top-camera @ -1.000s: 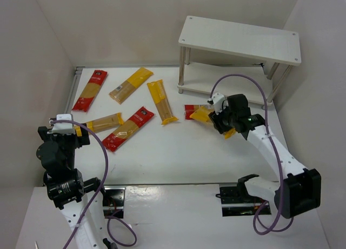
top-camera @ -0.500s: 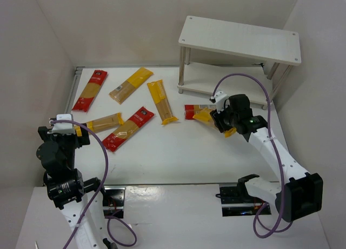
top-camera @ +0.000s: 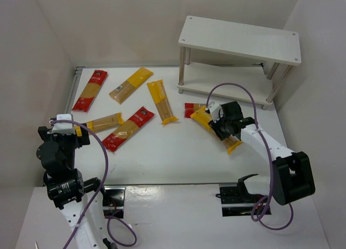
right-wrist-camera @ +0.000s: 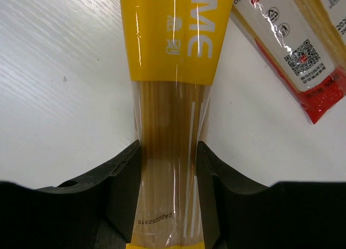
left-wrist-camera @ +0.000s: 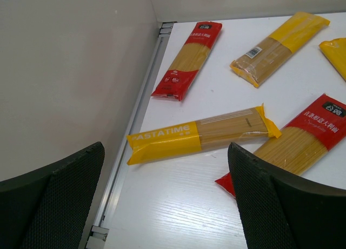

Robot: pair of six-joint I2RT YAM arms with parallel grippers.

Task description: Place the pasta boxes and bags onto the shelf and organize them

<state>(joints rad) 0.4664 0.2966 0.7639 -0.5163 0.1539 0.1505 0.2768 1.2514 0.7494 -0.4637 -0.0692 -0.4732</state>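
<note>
While one yellow pasta pack (right-wrist-camera: 170, 44) is pinched across its see-through part by the right pincer (right-wrist-camera: 167, 170), the other packs are seen lying flat on the white bench (top-camera: 178, 152). One black finger (right-wrist-camera: 127, 173) is pressed on each long side. From above, that pack is seen on a slant in front of the white two-board shelf (top-camera: 240, 41), near it but not touching. Whether it is lifted or rested on the bench cannot be told. A red pack with a white label (right-wrist-camera: 292, 49) is found beside its far end and seems to be tucked partly under it, though that spot is hard to see. The shelf is stood at the far right of the bench.

The left pincer (left-wrist-camera: 166, 149) is held spread wide over the near left side of the bench. Just past its fingers, a yellow pack with a clear window (left-wrist-camera: 200, 134) is laid across the view. A red pack with white writing (left-wrist-camera: 303, 141) is laid next to it, close to one finger. Farther off, a second red pack (left-wrist-camera: 188, 59) is laid along the bench's left edge, and a yellow pack with a barcode sticker (left-wrist-camera: 280, 41) is laid apart from it. A last yellow pack (top-camera: 162, 101) is laid near the middle of the bench.
</note>
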